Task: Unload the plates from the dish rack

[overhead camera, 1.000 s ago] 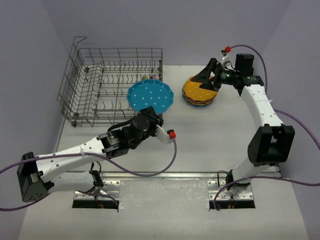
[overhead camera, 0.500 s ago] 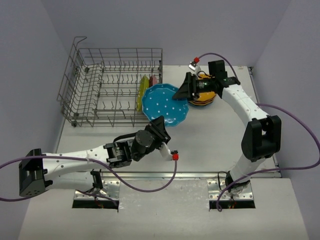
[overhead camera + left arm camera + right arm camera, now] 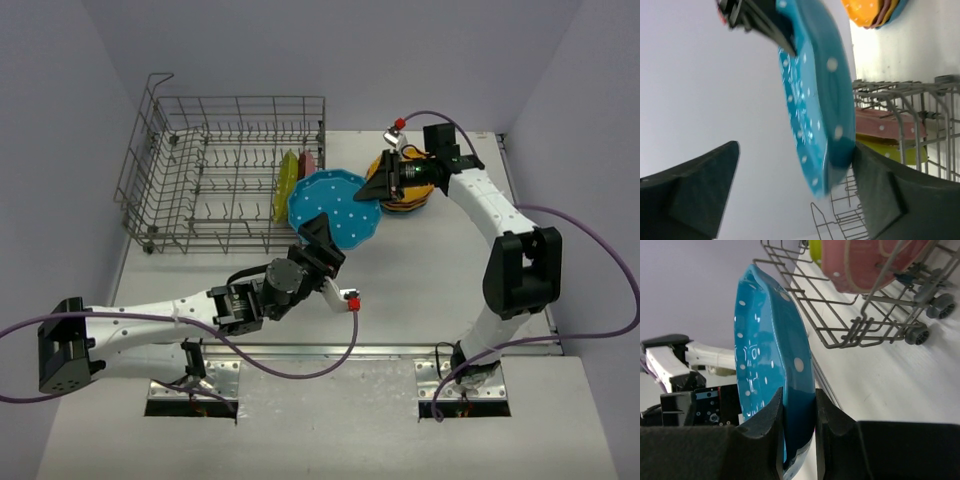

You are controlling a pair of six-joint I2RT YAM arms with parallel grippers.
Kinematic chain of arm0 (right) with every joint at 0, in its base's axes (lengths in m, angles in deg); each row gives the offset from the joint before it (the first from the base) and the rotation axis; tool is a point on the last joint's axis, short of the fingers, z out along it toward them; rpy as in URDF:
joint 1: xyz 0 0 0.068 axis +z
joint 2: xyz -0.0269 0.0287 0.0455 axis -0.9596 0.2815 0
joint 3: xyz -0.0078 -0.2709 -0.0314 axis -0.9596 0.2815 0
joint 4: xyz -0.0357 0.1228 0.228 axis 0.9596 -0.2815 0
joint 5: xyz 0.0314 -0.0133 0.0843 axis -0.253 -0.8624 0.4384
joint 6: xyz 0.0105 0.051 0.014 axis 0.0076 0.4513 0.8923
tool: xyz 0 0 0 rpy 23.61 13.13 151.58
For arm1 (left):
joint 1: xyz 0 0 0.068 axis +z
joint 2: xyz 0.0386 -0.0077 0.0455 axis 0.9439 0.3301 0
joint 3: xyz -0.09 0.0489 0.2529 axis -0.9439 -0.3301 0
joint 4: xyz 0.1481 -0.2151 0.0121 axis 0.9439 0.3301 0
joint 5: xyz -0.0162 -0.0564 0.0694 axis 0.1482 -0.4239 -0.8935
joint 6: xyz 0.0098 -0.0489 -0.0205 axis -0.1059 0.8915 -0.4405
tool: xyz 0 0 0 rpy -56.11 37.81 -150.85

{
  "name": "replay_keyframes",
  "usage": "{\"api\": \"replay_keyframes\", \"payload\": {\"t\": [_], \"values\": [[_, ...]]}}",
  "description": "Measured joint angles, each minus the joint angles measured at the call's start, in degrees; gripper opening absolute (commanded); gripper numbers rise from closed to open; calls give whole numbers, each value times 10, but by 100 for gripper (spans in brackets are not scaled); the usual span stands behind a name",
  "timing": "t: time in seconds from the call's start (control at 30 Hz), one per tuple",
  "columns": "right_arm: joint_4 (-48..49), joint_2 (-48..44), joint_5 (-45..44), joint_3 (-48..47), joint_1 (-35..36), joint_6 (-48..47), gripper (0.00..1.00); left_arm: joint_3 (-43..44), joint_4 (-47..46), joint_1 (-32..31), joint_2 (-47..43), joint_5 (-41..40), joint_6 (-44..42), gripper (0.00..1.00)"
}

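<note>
A blue polka-dot plate (image 3: 335,208) hangs tilted on edge over the table, just right of the grey wire dish rack (image 3: 200,170). My right gripper (image 3: 372,190) is shut on its right rim, and both fingers press the plate (image 3: 770,355) in the right wrist view (image 3: 799,410). My left gripper (image 3: 322,232) is open, its fingers spread on either side of the plate's lower rim (image 3: 815,95). A yellow plate (image 3: 286,185) and a pink plate (image 3: 306,163) stand upright in the rack's right end. A stack of plates (image 3: 405,185) with an orange one on top lies behind the right gripper.
The rack's right wall and wheels (image 3: 920,320) lie close behind the blue plate. The two arms meet at the table's middle, the left forearm (image 3: 150,315) reaching in from the near left. Purple cables loop round both arms.
The left arm carried the blue plate slightly rightward. The right gripper left the stack, came to the plate and shut on its rim. The left gripper opened.
</note>
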Motion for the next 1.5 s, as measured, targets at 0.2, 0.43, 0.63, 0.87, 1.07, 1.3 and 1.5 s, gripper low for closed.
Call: {"api": "replay_keyframes", "payload": {"t": [0.2, 0.43, 0.63, 0.87, 1.07, 1.3, 1.5], "values": [[7, 43, -24, -29, -103, 14, 0, 13, -2, 24, -15, -24, 41, 100], [22, 82, -170, -81, -233, -8, 0, 173, 85, 122, 6, -44, 196, 100], [35, 105, -252, -98, -227, -23, 0, 229, 129, 167, 2, -56, 314, 100], [51, 165, -288, -114, -210, -21, 0, 228, 189, 190, 1, -56, 376, 100], [66, 209, -298, -129, -211, -4, 0, 219, 207, 194, -10, -55, 394, 100], [82, 234, -307, -151, -214, -4, 30, 211, 214, 198, -17, -53, 403, 100], [89, 233, -300, -154, -212, -9, 53, 206, 215, 198, -17, -51, 405, 100]]}}
